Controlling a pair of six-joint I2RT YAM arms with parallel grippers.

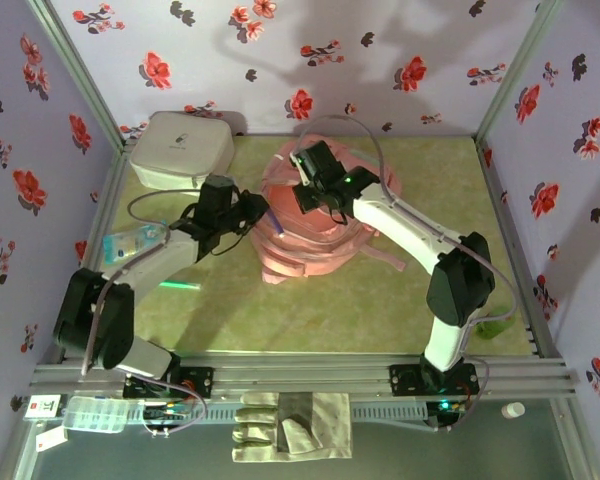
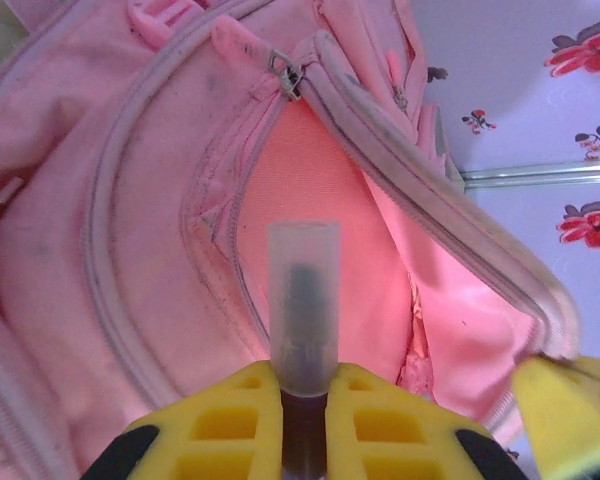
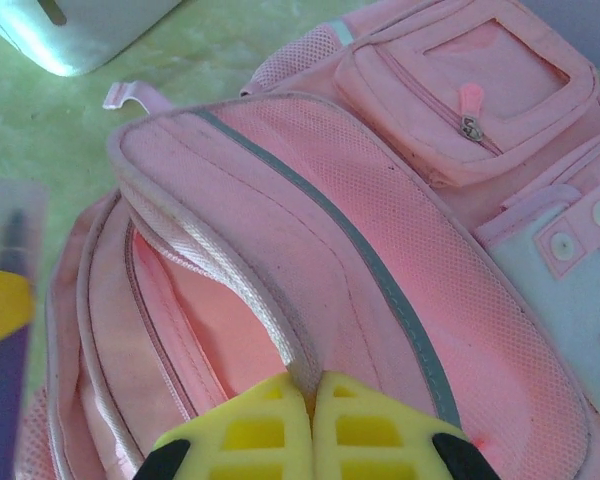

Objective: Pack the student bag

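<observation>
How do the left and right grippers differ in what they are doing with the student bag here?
The left gripper is closed on a clear-capped pen, pointing it into the open compartment of the student bag; the right gripper is pinched on the bag's opening edge. In the top view, the left gripper comes in from the bag's left side, while the right gripper reaches over from the right. Both have yellow fingers and are shut.

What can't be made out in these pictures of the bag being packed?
Inside of the bag, left wrist view: lower part hidden by the pen and left gripper.
Pen's barrel, same view: buried in that gripper.
White case, right wrist view: cut off by the top edge.
</observation>
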